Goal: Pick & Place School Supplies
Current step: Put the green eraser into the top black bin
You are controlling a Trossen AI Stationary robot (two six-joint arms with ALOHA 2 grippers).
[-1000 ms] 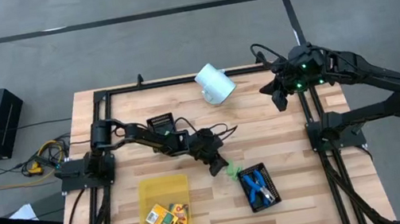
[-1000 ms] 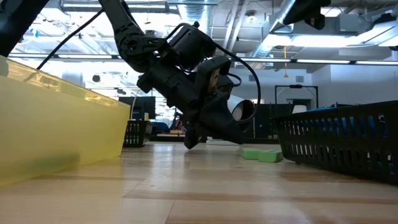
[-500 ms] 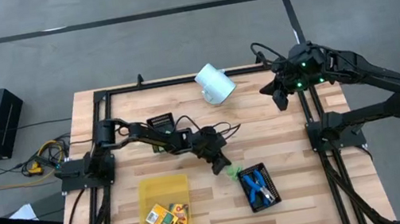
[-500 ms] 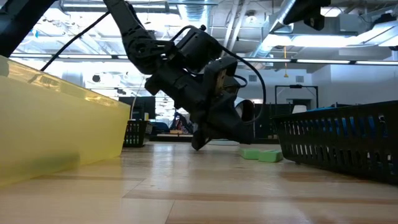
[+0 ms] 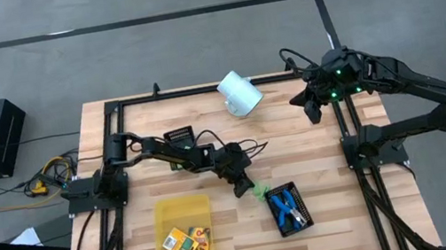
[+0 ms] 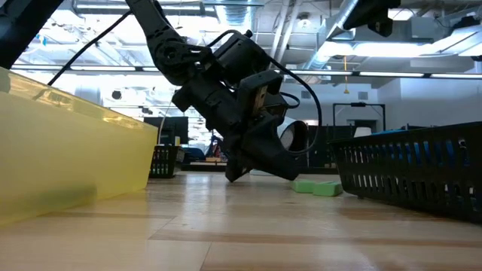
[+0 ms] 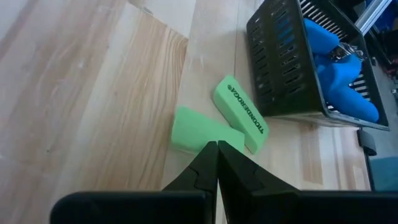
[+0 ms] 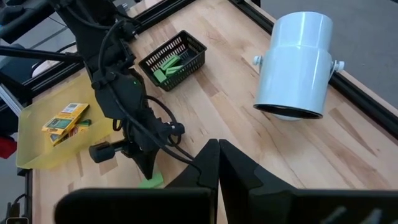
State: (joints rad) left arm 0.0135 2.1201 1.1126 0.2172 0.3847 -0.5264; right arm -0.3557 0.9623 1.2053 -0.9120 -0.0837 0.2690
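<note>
Yellow tray (image 5: 181, 212): at the near edge of the bench, left of centre; it holds the orange-yellow boxes (image 5: 186, 244), flat in its near half.
Black mesh tray, near (image 5: 303, 216): near edge, right of centre, angled to the edge; two blue-handled tools (image 5: 286, 208) lie inside it, seen also through its wall in the left wrist view (image 7: 339, 70).
Light-green pieces, loose (image 5: 260, 192): two oblong pieces on the bare wood, just beside the far-left corner of the near mesh tray; in the left wrist view they touch each other, the printed one (image 7: 239, 114) nearer the tray wall, the plain one (image 7: 198, 129) beside it.
Left gripper (image 5: 239, 189): over the middle of the bench, tilted down toward the wood, fingers pressed together with nothing between them; tips just short of the loose green pieces, whether touching cannot be told. In the low view it hangs close over the surface (image 6: 233, 175) with the green pieces (image 6: 318, 186) beyond it.
Black mesh tray, far (image 5: 178, 136): left of centre, toward the far edge, partly behind the left arm; the right wrist view shows more light-green pieces (image 8: 166, 66) inside it.
White cup (image 5: 240, 94): lying on its side at the far edge, near centre.
Right gripper (image 5: 311, 111): raised at the far right edge of the bench, well apart from the supplies; fingers together, empty.
</note>
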